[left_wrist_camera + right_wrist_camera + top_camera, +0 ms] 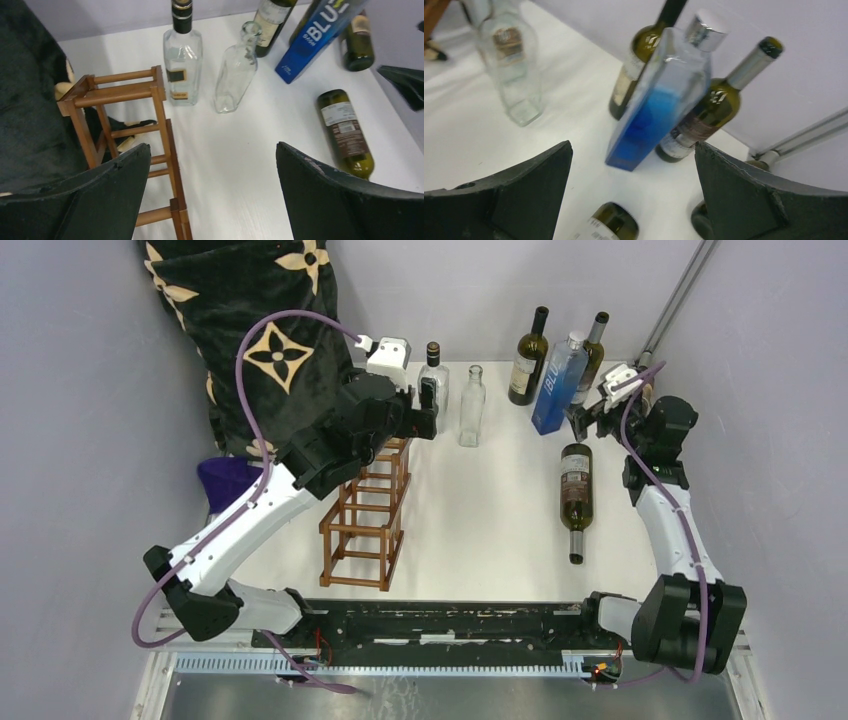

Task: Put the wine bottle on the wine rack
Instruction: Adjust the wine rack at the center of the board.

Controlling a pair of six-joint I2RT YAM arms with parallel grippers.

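Blue bottle [558, 385] reads "BLU" down its side. The white-labelled wine bottle [575, 495] lies flat, well right of the wine rack [365, 515]. Left gripper [212, 157] and right gripper [633, 150] both gape wide, empty.

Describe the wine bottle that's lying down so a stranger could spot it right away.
On the white table, the wooden wine rack stands at the left. Over on the right, in front of the upright bottles at the back, lies the green wine bottle, the only one on its side.
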